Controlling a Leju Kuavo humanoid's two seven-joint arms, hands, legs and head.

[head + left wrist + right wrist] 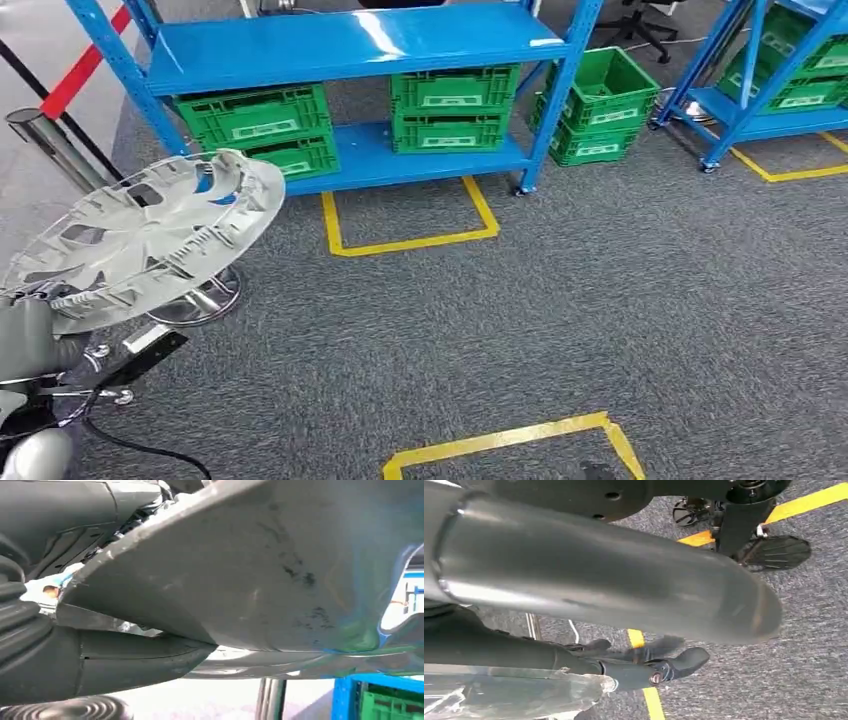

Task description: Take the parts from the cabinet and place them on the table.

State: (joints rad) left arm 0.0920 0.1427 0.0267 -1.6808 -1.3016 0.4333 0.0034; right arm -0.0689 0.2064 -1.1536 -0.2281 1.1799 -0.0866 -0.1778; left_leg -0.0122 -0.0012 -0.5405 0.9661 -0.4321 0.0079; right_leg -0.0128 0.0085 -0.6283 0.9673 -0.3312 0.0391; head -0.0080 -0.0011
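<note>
Grey carpet (pixel 560 330) with a coarse weave and yellow tape outlines (pixel 410 225) spreads ahead of you. At 12 o'clock stands a blue steel shelf rack (pixel 350 45), its upper deck glossy, with ribbed green plastic crates (pixel 455 105) stacked on the lower deck and two more on the floor beside its right post. A second blue rack (pixel 760 70) is cut off at 2 o'clock.

At 9 o'clock your left hand (pixel 30 340) grips a silver plastic wheel cover (pixel 140 245), a round, spoked, openwork disc tilted over the carpet; the picture edge cuts the hand, and its fingers are hidden under the rim. Close up, the left wrist view shows the cover's scuffed grey underside (pixel 260 575) with your thick thumb (pixel 115 665) pressed beneath it.

A chrome stanchion base (pixel 205 300) sits half hidden behind the cover, and a red belt (pixel 80 65) crosses at 10 o'clock.

Your right hand (pixel 659 662) hangs over the carpet, dark fingers loosely spread, holding nothing; one large blurred digit blocks much of that view.
</note>
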